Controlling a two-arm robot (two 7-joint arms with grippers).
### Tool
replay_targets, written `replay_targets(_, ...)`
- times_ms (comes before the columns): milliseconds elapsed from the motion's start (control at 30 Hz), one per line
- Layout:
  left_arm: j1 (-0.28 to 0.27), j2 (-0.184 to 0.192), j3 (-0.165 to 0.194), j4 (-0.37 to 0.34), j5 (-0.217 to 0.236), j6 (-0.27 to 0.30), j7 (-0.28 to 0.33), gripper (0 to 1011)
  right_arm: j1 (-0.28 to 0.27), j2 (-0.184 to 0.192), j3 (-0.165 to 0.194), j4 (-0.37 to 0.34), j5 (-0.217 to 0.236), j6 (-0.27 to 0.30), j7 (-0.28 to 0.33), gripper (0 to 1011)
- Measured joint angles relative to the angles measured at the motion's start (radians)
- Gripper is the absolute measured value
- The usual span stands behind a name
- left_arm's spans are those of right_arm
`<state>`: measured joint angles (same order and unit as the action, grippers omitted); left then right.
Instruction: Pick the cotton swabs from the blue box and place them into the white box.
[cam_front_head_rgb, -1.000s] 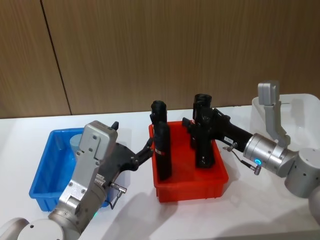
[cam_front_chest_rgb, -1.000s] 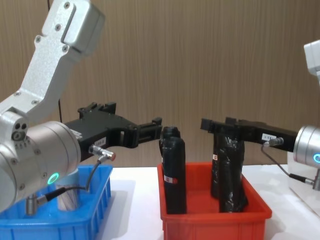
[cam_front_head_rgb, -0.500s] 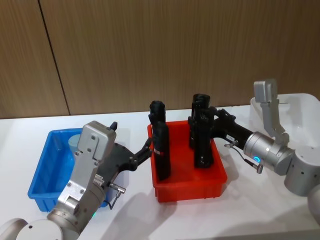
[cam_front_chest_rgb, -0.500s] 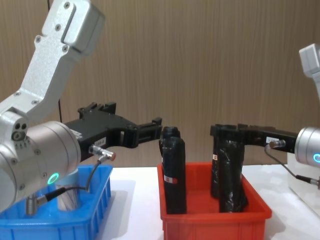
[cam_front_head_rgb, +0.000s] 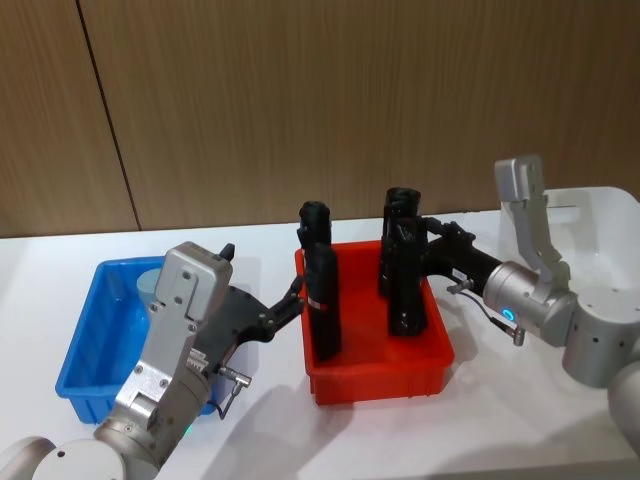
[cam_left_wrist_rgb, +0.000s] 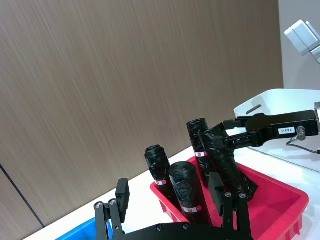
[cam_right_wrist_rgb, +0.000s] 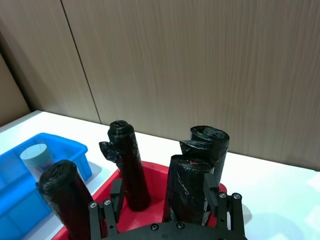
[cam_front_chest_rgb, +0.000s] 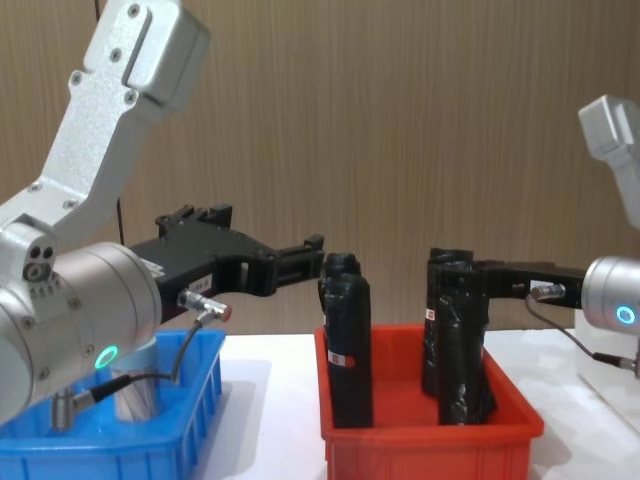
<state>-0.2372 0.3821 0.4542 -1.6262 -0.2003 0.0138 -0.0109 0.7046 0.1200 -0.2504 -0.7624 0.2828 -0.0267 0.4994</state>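
In the head view the blue box (cam_front_head_rgb: 88, 345) sits at lower left on the white table (cam_front_head_rgb: 500, 420), with one jar of cotton swabs (cam_front_head_rgb: 152, 287) standing in its far right corner, grey-blue lid up. The left arm's silver housing rises in front of that box and hides much of its right side. The left gripper (cam_front_head_rgb: 296, 297) points toward frame centre, hanging between the blue box and the red bin (cam_front_head_rgb: 375, 375), its fingertips just beside the nearest black cylinder; in the left wrist view its two fingers (cam_left_wrist_rgb: 121, 194) stand apart with nothing between them.

The red bin fills the lower centre and holds four tall black cylinders with red labels: a left pair (cam_front_head_rgb: 322, 300) and a right pair (cam_front_head_rgb: 404, 270). These stand directly between the two grippers. In the chest view the jar (cam_front_chest_rgb: 135, 395) shows only as a pale sliver in the blue box (cam_front_chest_rgb: 120, 450), behind the left arm's cable.

The right gripper (cam_front_head_rgb: 425, 243) reaches in from the right at the tops of the right-hand cylinders; its jaws are spread wide, and the right wrist view shows a wrapped black cylinder (cam_right_wrist_rgb: 187, 187) standing between the fingers (cam_right_wrist_rgb: 212, 192), though contact cannot be told. The white box (cam_front_head_rgb: 600, 225) sits at the right edge, partly behind the right arm.
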Motion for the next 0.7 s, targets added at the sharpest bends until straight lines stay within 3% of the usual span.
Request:
replay_targets(367, 0.000, 0.000, 0.000, 0.000, 0.000, 0.000, 0.000, 1004, 0.018, -0.011, -0.012, 0.019, -0.016, 0.013, -0.036, 1001)
replay_targets(700, 0.000, 0.000, 0.000, 0.000, 0.000, 0.000, 0.000, 1004, 0.054, -0.028, -0.024, 0.078, -0.029, 0.005, -0.052, 1001)
